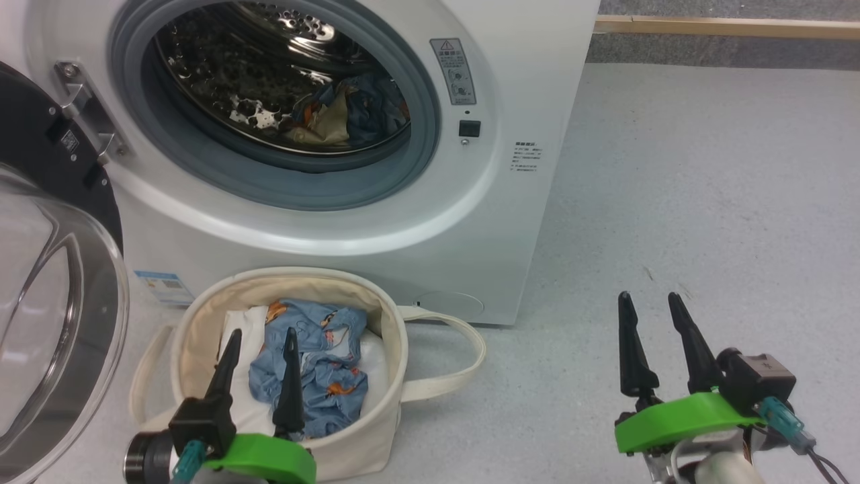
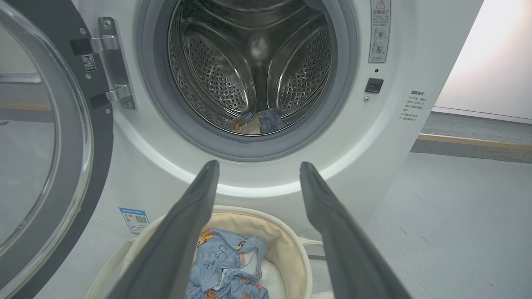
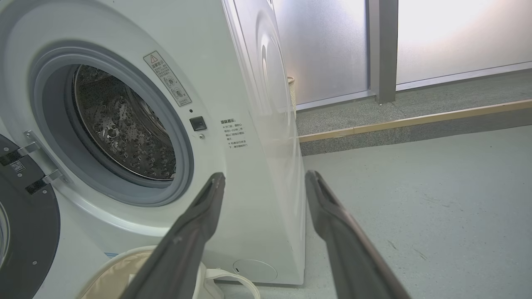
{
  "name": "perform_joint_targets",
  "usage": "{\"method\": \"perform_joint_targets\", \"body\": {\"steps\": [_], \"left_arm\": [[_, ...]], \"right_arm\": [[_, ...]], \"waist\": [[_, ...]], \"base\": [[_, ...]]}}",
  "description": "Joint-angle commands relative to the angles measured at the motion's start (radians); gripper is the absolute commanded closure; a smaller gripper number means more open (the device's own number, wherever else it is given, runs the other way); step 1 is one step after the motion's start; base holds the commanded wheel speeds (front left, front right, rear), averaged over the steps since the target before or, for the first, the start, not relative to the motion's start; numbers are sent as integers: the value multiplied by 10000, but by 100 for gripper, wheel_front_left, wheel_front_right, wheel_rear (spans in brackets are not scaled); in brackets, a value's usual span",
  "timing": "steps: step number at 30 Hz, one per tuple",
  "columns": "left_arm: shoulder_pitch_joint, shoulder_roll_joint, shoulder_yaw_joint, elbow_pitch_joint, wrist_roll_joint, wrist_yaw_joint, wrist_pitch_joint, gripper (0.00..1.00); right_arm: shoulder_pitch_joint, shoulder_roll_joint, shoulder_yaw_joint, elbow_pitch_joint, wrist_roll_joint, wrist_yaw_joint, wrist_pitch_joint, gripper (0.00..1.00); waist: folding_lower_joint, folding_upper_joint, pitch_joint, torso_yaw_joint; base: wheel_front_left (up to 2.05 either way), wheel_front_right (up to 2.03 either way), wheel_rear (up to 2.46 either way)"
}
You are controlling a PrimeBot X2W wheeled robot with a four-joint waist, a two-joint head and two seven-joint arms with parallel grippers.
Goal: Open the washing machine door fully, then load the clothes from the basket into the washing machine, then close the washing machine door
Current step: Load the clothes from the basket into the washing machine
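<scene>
The white washing machine (image 1: 510, 81) (image 2: 399, 137) (image 3: 257, 174) stands with its door (image 1: 60, 316) (image 2: 50, 166) (image 3: 25, 236) swung wide open to the left. Inside the steel drum lies a patched blue, cream and orange garment (image 1: 349, 114) (image 2: 259, 122). The cream basket (image 1: 201, 312) (image 2: 286, 245) (image 3: 108, 274) sits on the floor below the opening and holds a light blue garment with orange prints (image 1: 316, 363) (image 2: 226, 265). My left gripper (image 1: 261, 339) (image 2: 257, 168) hangs open above the basket, empty. Over bare floor to the right, my right gripper (image 1: 648, 299) (image 3: 266, 176) is open and empty too.
A white pillow-like bundle (image 1: 242, 329) (image 2: 272, 276) lies under the light blue garment. Grey floor (image 1: 705, 202) spreads to the machine's right. A wooden strip (image 1: 725, 27) (image 3: 415, 120) edges a raised step behind, with frosted panels (image 3: 324, 45) beyond.
</scene>
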Motion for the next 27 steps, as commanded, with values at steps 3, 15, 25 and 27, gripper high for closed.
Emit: {"method": "perform_joint_targets", "body": {"steps": [3,15,25,27], "left_arm": [[-287,55,270,-328,-55,71,-51,0],[-892,55,98,874,-91,13,-51,0],[-3585,55,-38,4125,105,-386,-51,0],[-4158,83,14,4754,221,-473,-51,0]], "right_arm": [[-234,13,265,-311,-39,2,-122,0],[-463,13,259,-418,-339,2,-122,0],[-1169,13,114,-761,-825,2,-122,0],[-1414,13,39,-892,-841,2,-122,0]], "waist": [[0,0,-29,-9],[0,0,898,-9],[0,0,3199,38],[0,0,3709,-24]], "base": [[0,0,0],[0,0,0],[0,0,0],[0,0,0]]}}
